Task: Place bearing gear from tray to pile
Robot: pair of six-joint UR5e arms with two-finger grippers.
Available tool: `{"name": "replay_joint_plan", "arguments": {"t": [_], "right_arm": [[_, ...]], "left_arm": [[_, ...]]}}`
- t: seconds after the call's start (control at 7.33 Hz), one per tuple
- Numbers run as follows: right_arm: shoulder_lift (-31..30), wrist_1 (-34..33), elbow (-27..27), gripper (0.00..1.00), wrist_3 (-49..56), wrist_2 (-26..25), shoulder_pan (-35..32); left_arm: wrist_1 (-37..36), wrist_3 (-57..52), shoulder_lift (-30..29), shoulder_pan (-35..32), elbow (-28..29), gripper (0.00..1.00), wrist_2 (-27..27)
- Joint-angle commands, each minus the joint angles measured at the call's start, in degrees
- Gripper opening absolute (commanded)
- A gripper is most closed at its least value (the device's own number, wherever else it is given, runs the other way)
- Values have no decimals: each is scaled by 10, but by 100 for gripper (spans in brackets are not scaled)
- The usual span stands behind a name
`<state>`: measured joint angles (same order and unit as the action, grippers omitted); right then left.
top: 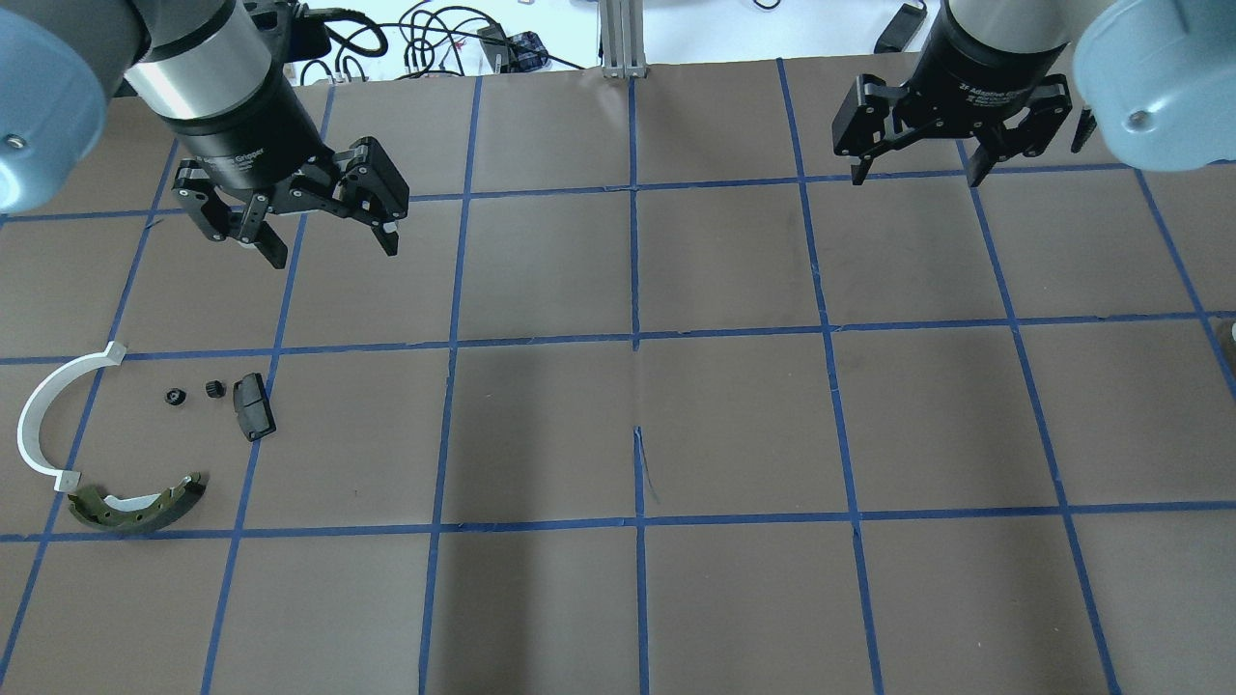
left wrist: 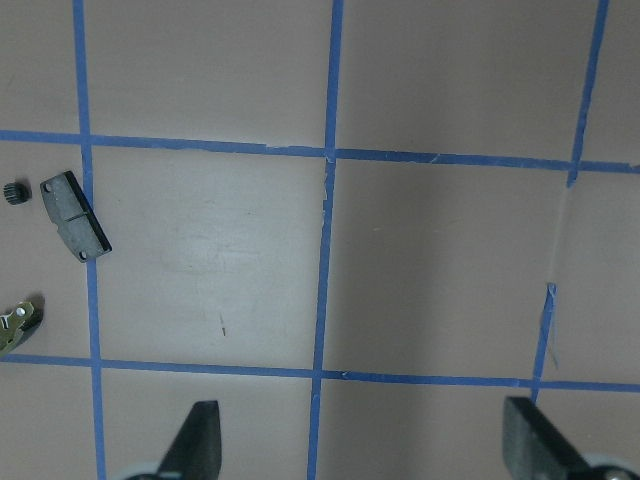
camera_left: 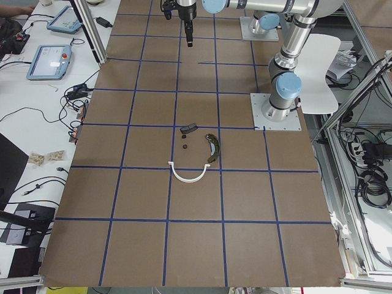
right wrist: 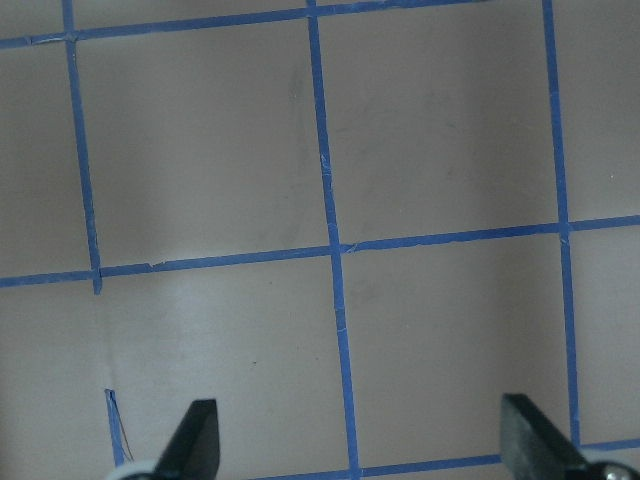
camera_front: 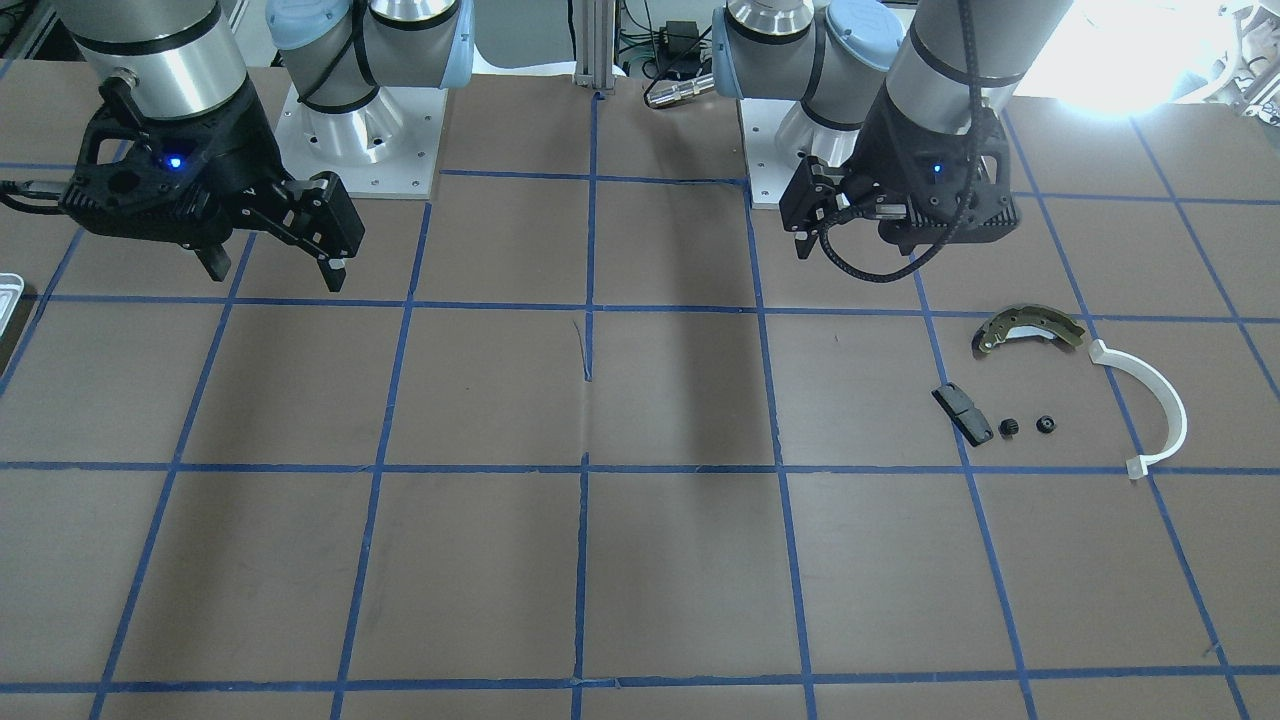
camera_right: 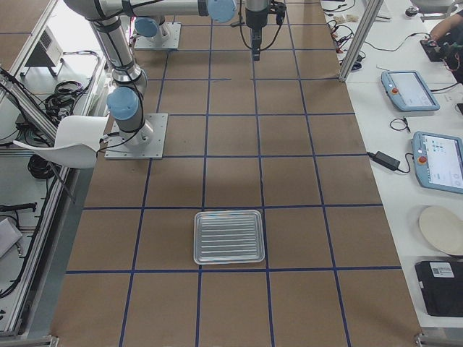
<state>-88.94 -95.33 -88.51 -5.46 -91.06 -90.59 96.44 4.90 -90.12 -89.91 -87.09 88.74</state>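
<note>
The pile lies on the robot's left side: an olive-grey brake shoe [top: 135,504] [camera_front: 1030,328], a white plastic arc [top: 43,425] [camera_front: 1150,400] and a black block [top: 253,405] [camera_front: 962,413] [left wrist: 75,215]. Two small black bearing gears [top: 214,389] [top: 175,396] [camera_front: 1009,427] lie beside the block. The silvery tray [camera_right: 228,237] shows nothing in it; its edge shows in the front-facing view [camera_front: 8,295]. My left gripper [top: 332,253] [left wrist: 365,440] is open and empty, raised beyond the pile. My right gripper [top: 915,178] [camera_front: 275,275] [right wrist: 365,440] is open and empty above bare table.
The brown table carries a blue tape grid. The arm bases [camera_front: 360,140] [camera_front: 790,150] stand at the robot's edge, with an aluminium post [camera_front: 597,45] between them. Side benches hold tablets [camera_right: 409,88] and cables.
</note>
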Motion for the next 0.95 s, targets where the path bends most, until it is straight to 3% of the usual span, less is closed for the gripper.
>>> {"name": "replay_joint_plan", "arguments": {"t": [0.0, 0.82], "right_arm": [[-1, 1, 0, 100, 0, -1, 1], [2, 0, 0, 100, 0, 2, 1]], "left_arm": [[2, -8, 13, 20, 3, 100, 8], [2, -30, 24, 18, -3, 100, 14]]}}
